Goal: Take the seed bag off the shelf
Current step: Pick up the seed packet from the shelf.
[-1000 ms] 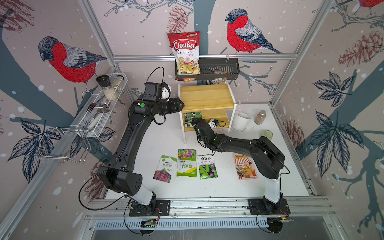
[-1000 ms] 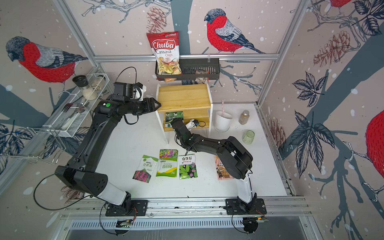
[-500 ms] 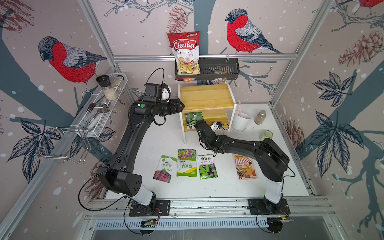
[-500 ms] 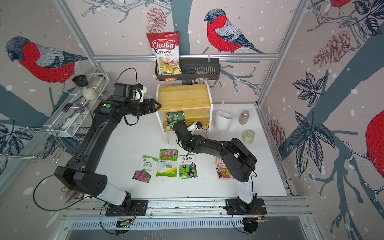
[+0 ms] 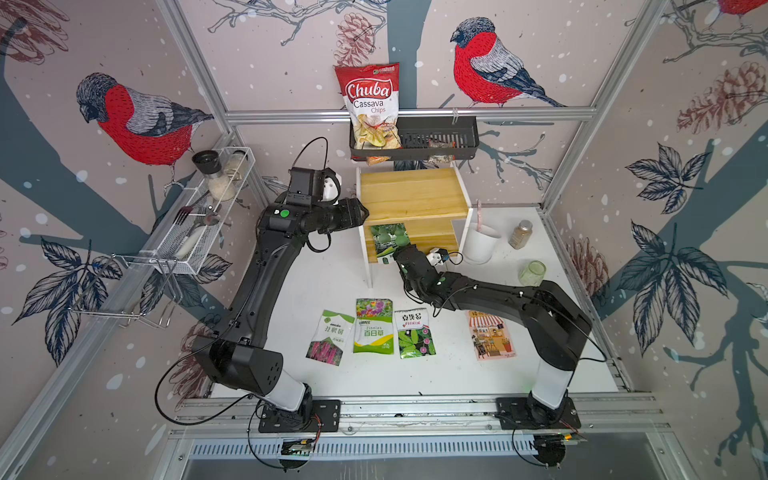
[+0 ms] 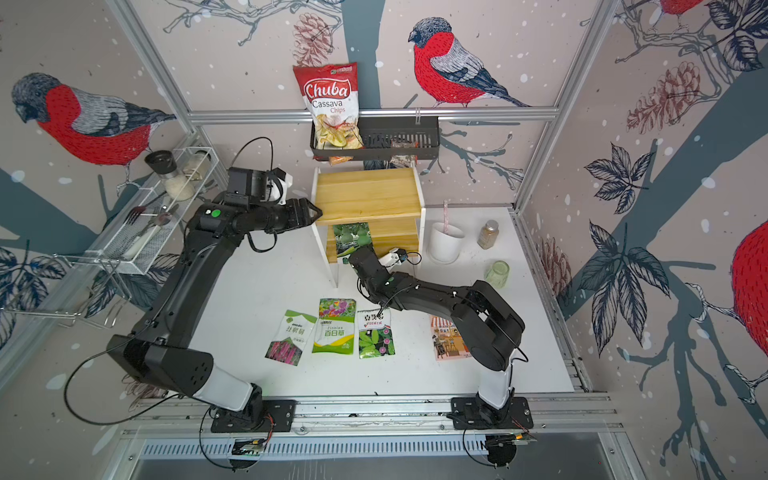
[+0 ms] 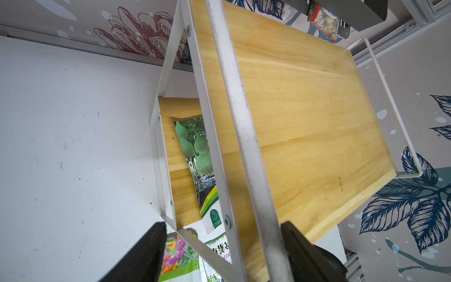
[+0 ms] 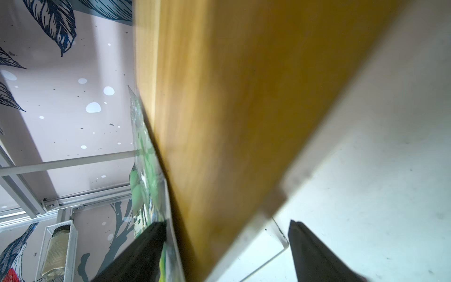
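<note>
Right wrist: jaws straddle shelf (image 8: 231, 122) board (seed bag (image 8: 144, 175) too).

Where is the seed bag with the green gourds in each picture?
Top views: seed bag on the lower board of the shelf, under the top board.
Left wrist: seen between the white legs.
Right wrist: thin edge against the board.
Shared landmark: the shelf's yellow wood.
</note>
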You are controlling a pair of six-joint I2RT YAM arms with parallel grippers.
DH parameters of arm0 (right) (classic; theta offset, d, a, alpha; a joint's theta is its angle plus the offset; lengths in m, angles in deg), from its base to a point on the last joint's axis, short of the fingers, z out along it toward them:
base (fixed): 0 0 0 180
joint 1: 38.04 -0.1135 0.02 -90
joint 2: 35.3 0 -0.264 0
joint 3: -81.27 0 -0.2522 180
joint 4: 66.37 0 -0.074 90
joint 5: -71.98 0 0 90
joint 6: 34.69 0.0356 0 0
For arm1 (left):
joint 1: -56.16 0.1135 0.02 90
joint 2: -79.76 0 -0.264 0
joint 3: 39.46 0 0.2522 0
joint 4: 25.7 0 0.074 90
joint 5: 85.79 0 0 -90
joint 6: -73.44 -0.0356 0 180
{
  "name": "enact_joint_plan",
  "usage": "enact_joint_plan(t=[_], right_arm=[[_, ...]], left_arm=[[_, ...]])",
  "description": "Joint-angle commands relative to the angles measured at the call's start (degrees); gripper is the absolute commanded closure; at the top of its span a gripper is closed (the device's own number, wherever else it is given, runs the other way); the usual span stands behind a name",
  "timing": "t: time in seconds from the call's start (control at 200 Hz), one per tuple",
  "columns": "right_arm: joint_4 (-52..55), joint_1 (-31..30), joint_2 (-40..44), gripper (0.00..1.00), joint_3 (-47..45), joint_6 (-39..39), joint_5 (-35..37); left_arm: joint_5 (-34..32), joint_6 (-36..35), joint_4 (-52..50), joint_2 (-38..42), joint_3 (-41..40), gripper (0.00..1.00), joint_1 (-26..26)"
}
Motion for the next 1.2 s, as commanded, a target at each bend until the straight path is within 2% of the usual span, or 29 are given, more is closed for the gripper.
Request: enact_joint_plan(t=[0.0,0.14,0.37,0.5,0.705,0.905,1.081,1.196], right_arm=[[7.1,-0.5,1.4,0.16,-1.5,0.3,-1.3],[4.7,-0.8,3.2,0.13,-2.8,-1.2,-0.6],[-2.5,-0.8,2.8,0.05,-2.1,-5.1,-1.3],[-6.1,-0.8,1.1,0.05,-1.2,-6.0,-2.4],[-5.6,-0.7,0.2,0.14,0.7,-5.3,-4.3],[-6.5,-0.7,2.6,0.24,-2.5,-2.9,-6.3],[-10.5,-0.3,5.0,0.26,-6.5,-3.0,-10.6],[-16.3,0.6,6.3,0.26,-9.7,-6.0,-15.5]], left_arm=[[-0.7,-0.4,0.9,0.5,-0.4,0.24,0.0],[-0.8,-0.4,1.1,0.7,-0.5,0.24,0.1],[-0.8,-0.4,1.0,0.8,-0.5,0.24,0.0],[-1.0,-0.4,0.8,0.9,-0.5,0.24,0.1],[-1.2,-0.7,0.7,1.3,-1.1,0.24,0.0],[-1.2,-0.7,0.9,1.7,-2.0,0.24,0.0],[-0.9,-0.7,1.1,1.7,-2.3,0.24,0.0],[-1.0,-0.7,1.1,1.7,-2.2,0.24,0.1]])
